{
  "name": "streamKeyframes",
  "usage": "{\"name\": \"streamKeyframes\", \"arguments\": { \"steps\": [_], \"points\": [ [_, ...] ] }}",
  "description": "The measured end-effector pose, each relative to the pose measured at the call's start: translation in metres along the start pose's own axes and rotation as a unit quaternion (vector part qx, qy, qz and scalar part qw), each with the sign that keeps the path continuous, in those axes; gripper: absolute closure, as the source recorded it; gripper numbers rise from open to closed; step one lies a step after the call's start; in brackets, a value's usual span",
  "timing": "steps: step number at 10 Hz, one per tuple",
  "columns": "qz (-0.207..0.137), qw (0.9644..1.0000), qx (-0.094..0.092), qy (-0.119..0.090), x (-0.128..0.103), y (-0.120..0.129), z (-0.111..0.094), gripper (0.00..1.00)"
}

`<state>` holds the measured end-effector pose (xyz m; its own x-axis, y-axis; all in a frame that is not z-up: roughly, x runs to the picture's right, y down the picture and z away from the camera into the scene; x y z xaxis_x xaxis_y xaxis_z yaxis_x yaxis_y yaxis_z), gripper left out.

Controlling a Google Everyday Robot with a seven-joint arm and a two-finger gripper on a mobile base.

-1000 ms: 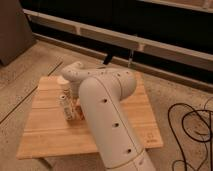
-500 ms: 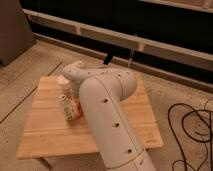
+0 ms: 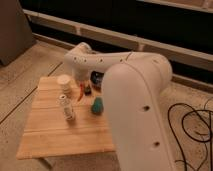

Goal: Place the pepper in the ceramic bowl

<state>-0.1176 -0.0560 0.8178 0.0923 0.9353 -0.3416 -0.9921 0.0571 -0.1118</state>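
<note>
Here the white arm [image 3: 131, 85] reaches over the wooden counter [image 3: 50, 135]. The ceramic bowl [image 3: 97, 78] sits partly hidden behind it, at two o'clock from the tool [image 3: 85, 90], which is clamped on the pepper [image 3: 80, 93] well above the counter. The grasp looks made; the next move calls for a short carry over the bowl's rim.

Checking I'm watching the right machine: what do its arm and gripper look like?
The arm is bulky, rounded and off-white, its smooth shells dotted with small dark holes. No cables or markings show on it. The gripper, well above the wooden table right at the pepper, is small and dark.
</note>
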Motion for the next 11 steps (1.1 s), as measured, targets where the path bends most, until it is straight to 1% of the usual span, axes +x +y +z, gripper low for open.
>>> {"name": "streamKeyframes", "arguments": {
  "steps": [1, 2, 5, 6, 7, 8, 9, 10, 11],
  "points": [
    [-0.004, 0.9999, -0.001, -0.011, -0.001, 0.001, -0.009, 1.0],
    [-0.005, 0.9999, -0.002, -0.015, -0.002, 0.002, -0.013, 1.0],
    [-0.003, 0.9999, -0.001, -0.015, -0.004, 0.001, -0.012, 1.0],
    [0.009, 0.9996, 0.006, -0.025, -0.017, -0.01, -0.015, 1.0],
    [0.031, 0.9984, 0.014, -0.045, -0.04, -0.034, -0.021, 1.0],
    [0.055, 0.9963, 0.021, -0.062, -0.06, -0.063, -0.026, 1.0],
    [0.075, 0.9944, 0.02, -0.072, -0.072, -0.081, -0.03, 1.0],
    [0.1, 0.9914, 0.021, -0.082, -0.082, -0.106, -0.033, 1.0],
    [0.102, 0.9911, 0.021, -0.082, -0.083, -0.107, -0.033, 1.0]
  ]
}}
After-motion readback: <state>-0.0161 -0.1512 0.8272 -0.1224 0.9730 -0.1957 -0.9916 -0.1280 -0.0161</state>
